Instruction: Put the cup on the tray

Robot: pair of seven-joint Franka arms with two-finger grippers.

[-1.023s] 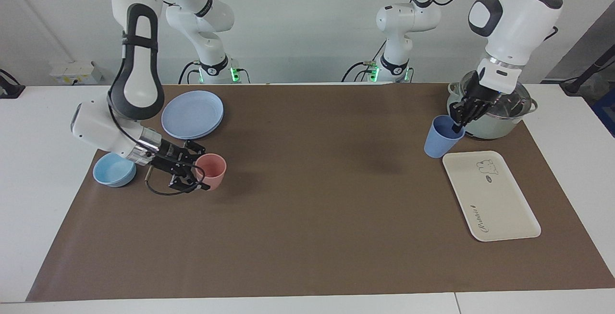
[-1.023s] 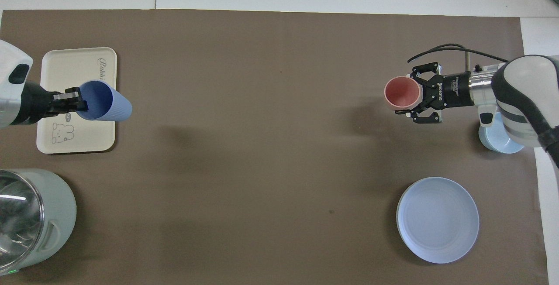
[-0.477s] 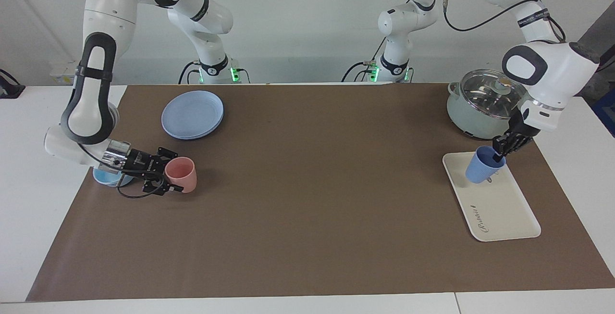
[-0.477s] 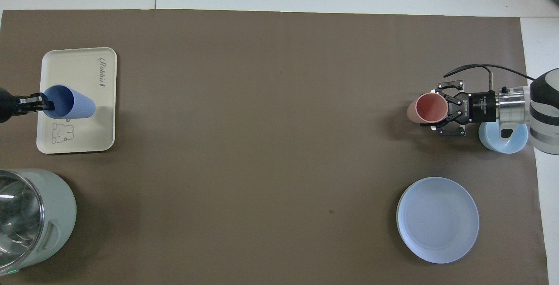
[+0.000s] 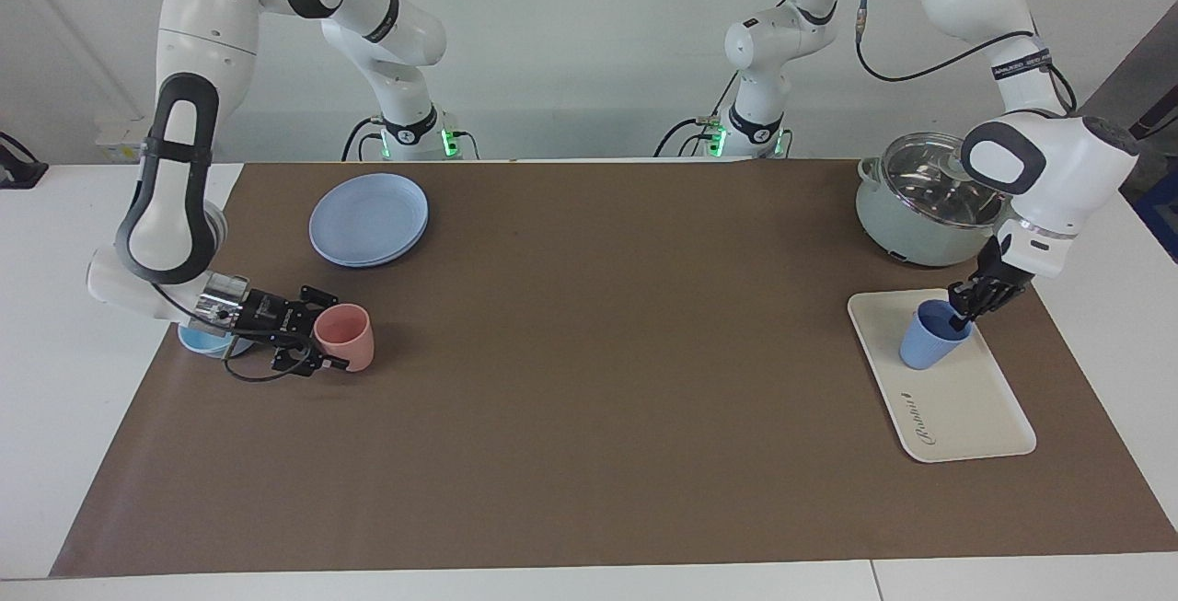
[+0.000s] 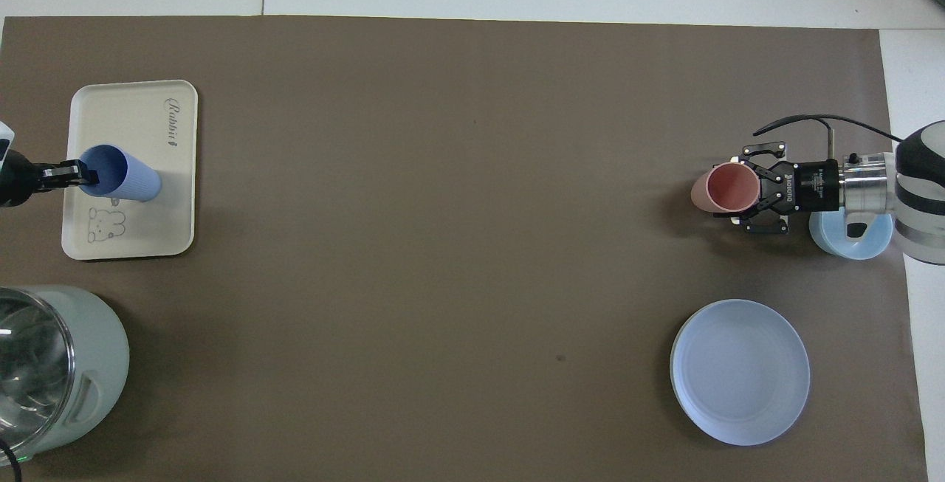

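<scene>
The cup (image 5: 928, 335) stands upright on the tray (image 5: 966, 417), in the half of the tray that is nearer to the robots, close to the small bear drawing. The tray lies at the left arm's end of the tabletop (image 5: 589, 398), near its edge, and the pot (image 5: 920, 201) with a glass lid stands in the corner of that same end, nearer to the robots than the tray. The left pincer (image 5: 964, 311) is at the rim of the cup, with one finger inside it; whether its fingers grip the rim or are already a little apart, I cannot tell. At the right arm's end of the tabletop, the right pincer (image 5: 322, 343) is low over the brown mat and is clamped on the pink cup (image 5: 345, 336), which it holds around its sides. The light-blue bowl (image 6: 849, 238) sits just under the wrist of this arm, near the edge of that end. The stack of round blue plates (image 5: 368, 217) lies nearer to the robots than the pink cup.
</scene>
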